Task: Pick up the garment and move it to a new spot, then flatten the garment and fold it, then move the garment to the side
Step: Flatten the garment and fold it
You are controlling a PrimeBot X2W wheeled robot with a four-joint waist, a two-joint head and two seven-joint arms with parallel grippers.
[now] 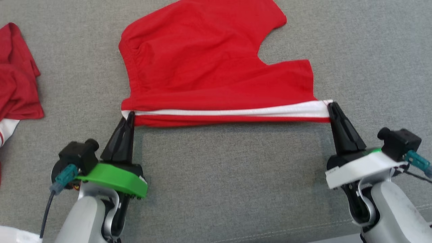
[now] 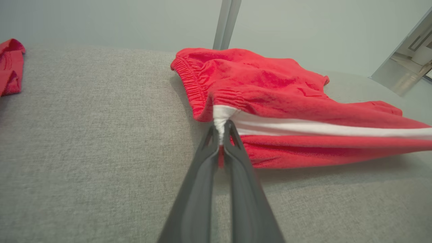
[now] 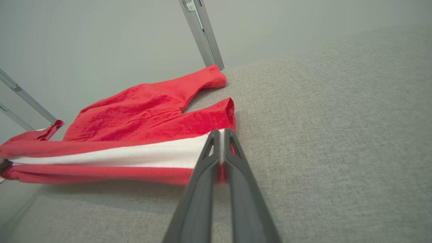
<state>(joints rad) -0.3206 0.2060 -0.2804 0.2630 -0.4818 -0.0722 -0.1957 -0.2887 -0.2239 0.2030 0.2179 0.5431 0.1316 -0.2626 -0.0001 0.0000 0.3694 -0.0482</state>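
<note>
The garment (image 1: 209,67) is a pair of red shorts with a white side stripe, spread on the grey fabric surface (image 1: 229,175). Its near edge is lifted and pulled taut between both grippers. My left gripper (image 1: 130,114) is shut on the waistband corner of the garment (image 2: 270,91), pinching the white stripe end (image 2: 221,118). My right gripper (image 1: 331,105) is shut on the leg-hem corner of the garment (image 3: 141,111) at the other end of the stripe (image 3: 162,155). The far part of the shorts lies flat, with both leg openings to the right.
Another red and white cloth (image 1: 15,74) lies crumpled at the left edge of the surface, also seen as a red cloth (image 2: 10,64) at far left. Metal frame posts (image 3: 200,30) stand behind the surface. Bare grey fabric stretches in front and to the right.
</note>
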